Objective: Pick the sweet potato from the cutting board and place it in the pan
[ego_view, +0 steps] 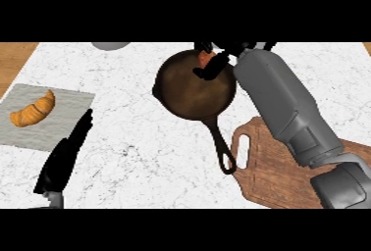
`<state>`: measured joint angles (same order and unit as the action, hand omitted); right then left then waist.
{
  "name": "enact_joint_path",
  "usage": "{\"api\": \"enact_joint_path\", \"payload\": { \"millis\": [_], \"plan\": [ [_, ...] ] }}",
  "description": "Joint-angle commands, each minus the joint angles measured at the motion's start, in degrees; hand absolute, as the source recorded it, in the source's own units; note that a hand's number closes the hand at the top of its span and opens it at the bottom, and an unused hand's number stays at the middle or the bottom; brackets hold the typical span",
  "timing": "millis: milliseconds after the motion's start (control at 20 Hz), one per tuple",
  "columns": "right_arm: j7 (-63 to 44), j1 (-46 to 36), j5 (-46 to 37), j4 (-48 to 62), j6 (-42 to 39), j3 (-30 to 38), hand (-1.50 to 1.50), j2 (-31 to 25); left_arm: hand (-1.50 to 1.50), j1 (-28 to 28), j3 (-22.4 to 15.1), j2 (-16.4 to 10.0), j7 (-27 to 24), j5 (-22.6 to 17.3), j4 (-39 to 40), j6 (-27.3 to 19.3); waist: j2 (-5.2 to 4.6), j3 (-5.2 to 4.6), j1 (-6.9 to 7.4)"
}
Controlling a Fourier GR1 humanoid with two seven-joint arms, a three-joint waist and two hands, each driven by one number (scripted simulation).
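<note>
Over the pan's far rim, at 1 o'clock of the pan: right hand (216, 67), fingers curled round the sweet potato (206, 59), which shows only as a small orange patch between the black fingers.
Sweet potato: off the cutting board and in the right hand, above the pan's edge between 12 and 1 o'clock, not above its middle. I cannot tell how high it hangs.
Pan (192, 93): dark and round, mid-counter, nothing lying in the part that shows. Its handle (223, 147) points to 5 o'clock, and the handle's end lies just beside the board.
Cutting board (275, 166): at 4 o'clock of the view, bare where it shows and partly hidden under the grey forearm.
Left hand (65, 157): at 8 o'clock of the view, fingers straight, holding nothing, resting by the grey mat (69, 105) with the croissant (33, 112).
Risk, rim: if the fingers open from this spot, the sweet potato may strike the rim and roll off toward 12 o'clock, because the hand sits over the edge rather than the centre.
Risk, height: a high release could make it bounce out of the shallow pan.
Risk, forearm: the arm crosses the pan's 3 o'clock side, so drawing it back low could nudge the rim or the handle and shift the pan.
</note>
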<state>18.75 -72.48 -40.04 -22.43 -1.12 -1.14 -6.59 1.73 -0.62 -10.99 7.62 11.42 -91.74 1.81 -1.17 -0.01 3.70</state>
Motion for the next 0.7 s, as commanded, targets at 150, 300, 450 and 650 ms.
{"api": "enact_joint_path", "payload": {
  "millis": [150,300,450,650],
  "plan": [
    [-2.7,-3.5,-3.6,9.7,3.9,-3.0,1.5,6.4,0.0,-2.3,-0.5,0.4,-0.3,0.3,1.2,0.4,-0.58,-0.05,1.44],
    [-1.4,-1.7,-5.2,12.0,4.4,-6.6,1.5,6.5,0.0,-3.7,-0.5,-0.7,2.0,-0.2,0.6,2.2,-0.91,-0.03,3.07],
    [-1.4,0.1,-1.0,15.2,-2.6,-3.3,1.5,6.5,0.0,-3.8,-1.6,0.7,0.4,0.2,0.4,1.3,-1.17,0.0,3.41],
    [-7.5,-1.8,5.4,17.8,-8.7,2.0,-1.5,6.6,0.0,-4.3,-2.4,1.5,0.8,1.1,1.0,0.8,-1.35,0.0,4.78]
  ]
}}
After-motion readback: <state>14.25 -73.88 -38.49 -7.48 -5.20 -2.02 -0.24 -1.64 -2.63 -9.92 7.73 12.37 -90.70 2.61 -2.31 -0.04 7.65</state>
